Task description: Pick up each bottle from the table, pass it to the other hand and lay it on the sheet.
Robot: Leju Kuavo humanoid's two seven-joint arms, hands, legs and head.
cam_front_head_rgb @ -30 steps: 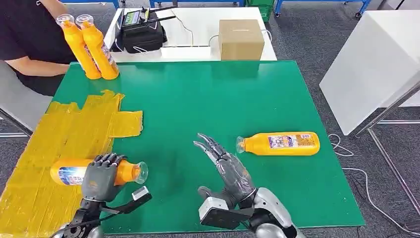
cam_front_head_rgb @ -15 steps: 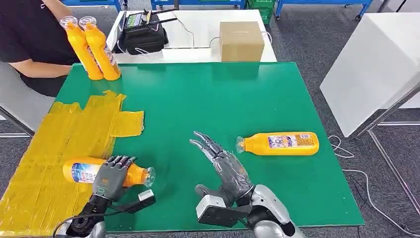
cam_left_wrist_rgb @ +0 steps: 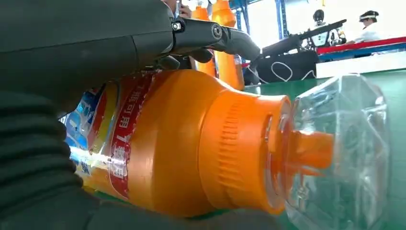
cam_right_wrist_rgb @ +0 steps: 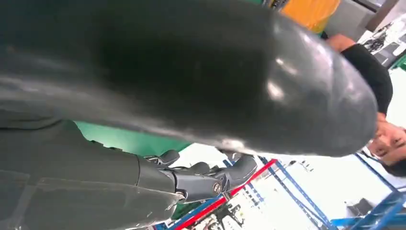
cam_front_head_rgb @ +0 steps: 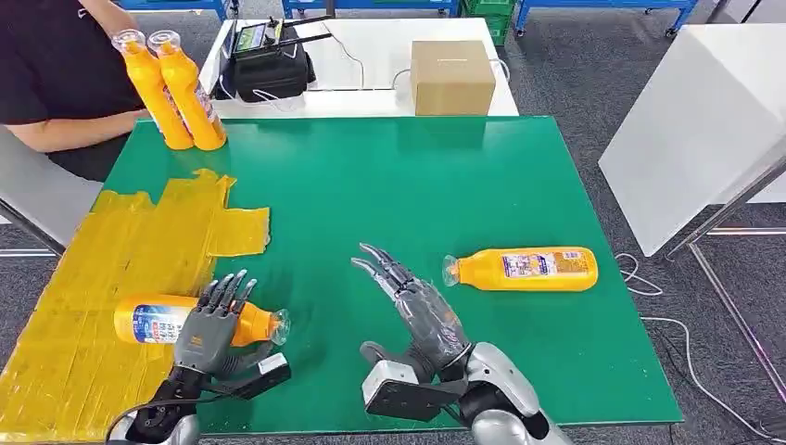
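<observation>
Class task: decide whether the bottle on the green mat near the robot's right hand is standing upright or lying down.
Lying down. The bottle rests on its side on the green mat, clear cap toward the right hand.

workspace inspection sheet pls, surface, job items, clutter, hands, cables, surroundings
surface: green table with a yellow sheet over its left part
job's things: one orange bottle lies across the sheet's edge, cap over green; a second lying bottle on the right; two upright bottles at the far left corner
clutter: cardboard box and black bag on the white table behind
hands: left hand over the near bottle, fingers lifted and spread; right hand open, holding nothing
cables: white cables on the floor at right
surroundings: person at far left
</observation>
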